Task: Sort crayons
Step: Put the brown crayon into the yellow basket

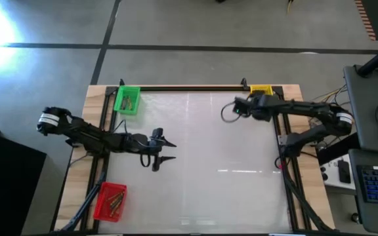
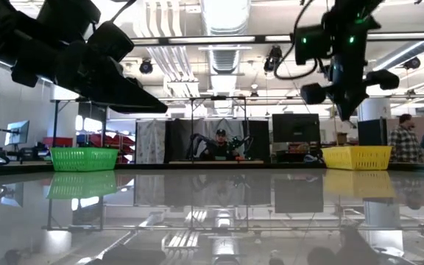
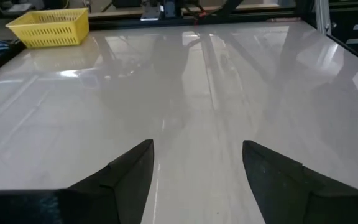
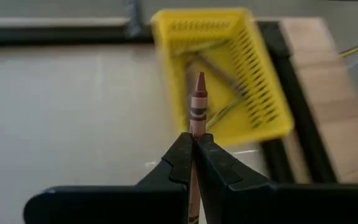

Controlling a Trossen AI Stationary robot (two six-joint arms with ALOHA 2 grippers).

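The crayon in the right end effector is reddish-brown with dark bands on its wrapper. The end effectors are black. One bin is green, one yellow with a latticed wall, one red. The worktop is glossy white, framed in black with pale wood edges.

One reddish-brown crayon w/ dark bands is held upright, tip up, above the table nr the yellow bin. Thin crayons are heaped in the red bin; a few are seen in the green bin.
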